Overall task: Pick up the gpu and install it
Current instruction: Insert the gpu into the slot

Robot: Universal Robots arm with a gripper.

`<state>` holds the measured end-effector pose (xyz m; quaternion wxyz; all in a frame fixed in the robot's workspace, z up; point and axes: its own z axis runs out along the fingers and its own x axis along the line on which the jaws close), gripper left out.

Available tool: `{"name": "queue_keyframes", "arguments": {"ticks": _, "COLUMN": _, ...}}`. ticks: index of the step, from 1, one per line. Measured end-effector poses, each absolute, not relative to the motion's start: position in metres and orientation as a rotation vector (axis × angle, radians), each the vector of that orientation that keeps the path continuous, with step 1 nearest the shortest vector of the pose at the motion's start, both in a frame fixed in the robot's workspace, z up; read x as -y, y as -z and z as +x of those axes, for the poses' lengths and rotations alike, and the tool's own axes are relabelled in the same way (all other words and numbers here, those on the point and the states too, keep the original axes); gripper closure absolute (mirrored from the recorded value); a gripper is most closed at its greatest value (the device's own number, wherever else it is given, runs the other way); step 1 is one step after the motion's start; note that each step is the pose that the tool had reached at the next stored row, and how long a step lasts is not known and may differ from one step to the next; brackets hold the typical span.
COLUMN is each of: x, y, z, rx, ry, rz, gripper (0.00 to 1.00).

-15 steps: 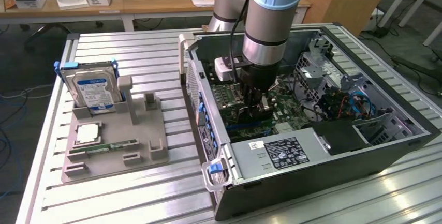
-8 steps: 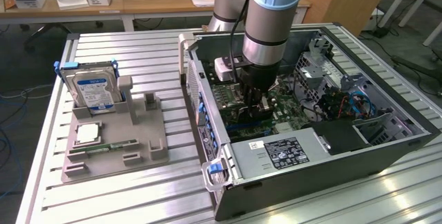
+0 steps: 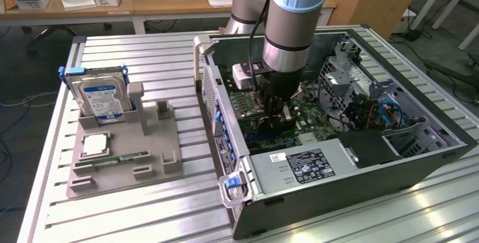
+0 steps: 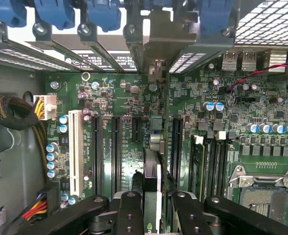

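The gpu appears edge-on in the wrist view, a thin card standing upright over the green motherboard. Its silver end bracket reaches the case's rear slot openings. The card lines up with a black expansion slot between the other slots; I cannot tell whether it is seated. My gripper is shut on the card, one black finger on each side. In the exterior view, the gripper hangs low inside the open computer case, above the motherboard.
A grey fixture on the exterior view's left holds a blue-labelled hard drive, a memory stick and a square chip. The power supply and drive cage crowd the case. A CPU socket and cable bundle flank the slots.
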<state>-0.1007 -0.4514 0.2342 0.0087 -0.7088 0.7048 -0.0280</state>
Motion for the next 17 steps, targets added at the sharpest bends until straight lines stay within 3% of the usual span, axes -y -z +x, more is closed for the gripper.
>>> {"name": "queue_keyframes", "arguments": {"ticks": 17, "x": 0.4511, "y": -0.2367, "z": -0.1006, "rx": -2.202, "ry": 0.088, "rz": -2.214, "gripper": 0.73}}
